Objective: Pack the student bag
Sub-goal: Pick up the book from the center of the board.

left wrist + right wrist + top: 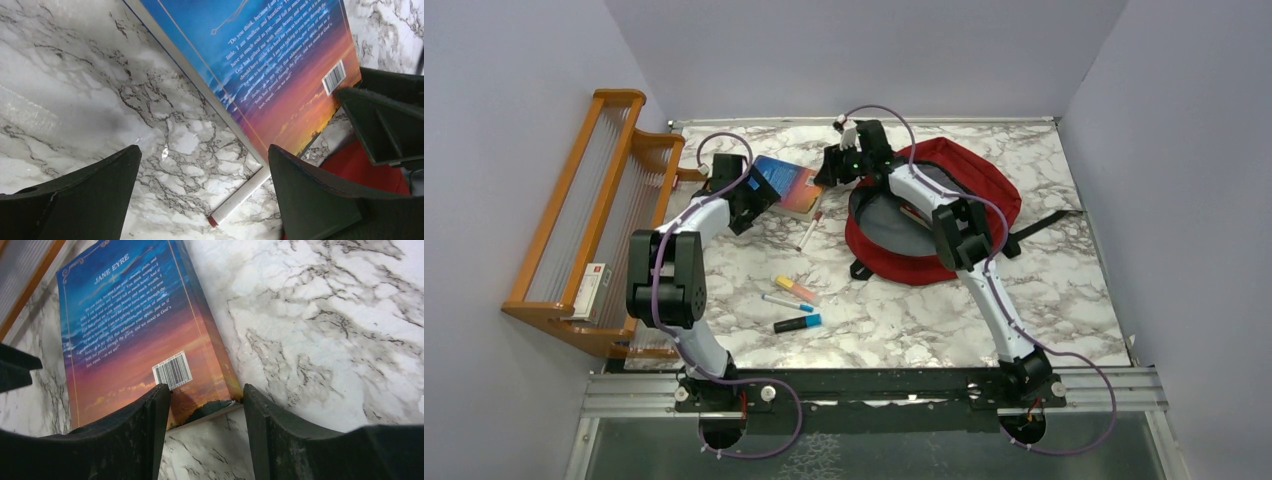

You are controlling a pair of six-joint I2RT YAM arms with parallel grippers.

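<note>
Top view: the student bag (984, 175) lies flat on the marble table (1064, 300), upper right of centre. Its mouth is open and the grey lining shows. My right arm crosses over it, with black straps trailing toward the right edge.

A Jane Eyre paperback (789, 185) lies back cover up, just left of the bag and apart from it.

My right gripper (829, 170) is half open and closing. In its wrist view the jaws are parted around the book's (135, 340) barcode corner, the right gripper (205, 390) hanging over that edge. I can't tell whether the pads touch the cover.

My left gripper (759, 190) sits at the book's left side, jaws fully spread and holding nothing. Its wrist view shows the left gripper (202, 155) over bare marble, with the book's (260, 65) long edge running diagonally across the upper frame.

A white pen (810, 232) with a red tip lies just below the book (it runs out from beside the right finger (240, 197)).

Three markers sit well apart from the bag, lower centre:
- orange highlighter (796, 290)
- thin blue-tipped pen (787, 302)
- blue-capped marker (797, 323)

A wooden rack (574, 220) lines the left table edge, with a small box (594, 290) on it.

Open marble lies below and to the right of the bag.
</note>
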